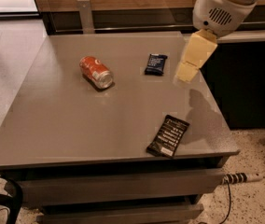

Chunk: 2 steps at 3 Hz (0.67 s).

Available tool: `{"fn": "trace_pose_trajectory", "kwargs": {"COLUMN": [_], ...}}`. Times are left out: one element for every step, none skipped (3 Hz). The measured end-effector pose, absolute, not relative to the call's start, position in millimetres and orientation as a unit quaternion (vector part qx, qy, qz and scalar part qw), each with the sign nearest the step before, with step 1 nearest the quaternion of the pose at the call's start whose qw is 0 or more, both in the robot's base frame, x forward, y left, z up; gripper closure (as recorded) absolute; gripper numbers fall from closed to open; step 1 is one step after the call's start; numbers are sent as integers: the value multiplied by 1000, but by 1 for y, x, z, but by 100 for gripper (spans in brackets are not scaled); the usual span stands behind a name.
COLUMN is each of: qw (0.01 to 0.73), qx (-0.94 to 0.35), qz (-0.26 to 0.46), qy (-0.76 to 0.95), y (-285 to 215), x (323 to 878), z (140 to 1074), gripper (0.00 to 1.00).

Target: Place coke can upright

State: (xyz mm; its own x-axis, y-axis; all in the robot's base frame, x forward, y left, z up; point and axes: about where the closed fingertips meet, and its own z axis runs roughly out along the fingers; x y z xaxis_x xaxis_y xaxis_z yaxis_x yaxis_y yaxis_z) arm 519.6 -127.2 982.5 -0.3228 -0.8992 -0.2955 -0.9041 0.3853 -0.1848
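While the grey table [67, 125] fills most of what I see, my gripper [187, 73] hangs above its right edge, near the far corner and well apart from the can. I cannot tell from here whether it is open or closed, though it holds nothing that I can see. The can [96, 72] lies on its side on the left half of the table, toward the back, with its silver end turned toward the front right. A small blue packet [156, 64] lies between the can and my gripper, and a longer black packet [168, 136] lies near the front edge.

I judge the job barely begun, since the can is not yet grasped. The risk lies in the can's round body. If I come down off-centre or touch it with one side first, it may roll away across the smooth top. Crossing low, I could sweep the blue packet along. Letting go while the can is tilted would let it topple onto its side.
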Motion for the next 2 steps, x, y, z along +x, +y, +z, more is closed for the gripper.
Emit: {"fn": "trace_pose_trajectory", "kwargs": {"qw": [186,180], "qx": [-542,-536], "qz": [28,44], "qy": [819,824], "y": [-73,-40], "x": [544,568], "z": [977,969], "gripper": [0,0]}}
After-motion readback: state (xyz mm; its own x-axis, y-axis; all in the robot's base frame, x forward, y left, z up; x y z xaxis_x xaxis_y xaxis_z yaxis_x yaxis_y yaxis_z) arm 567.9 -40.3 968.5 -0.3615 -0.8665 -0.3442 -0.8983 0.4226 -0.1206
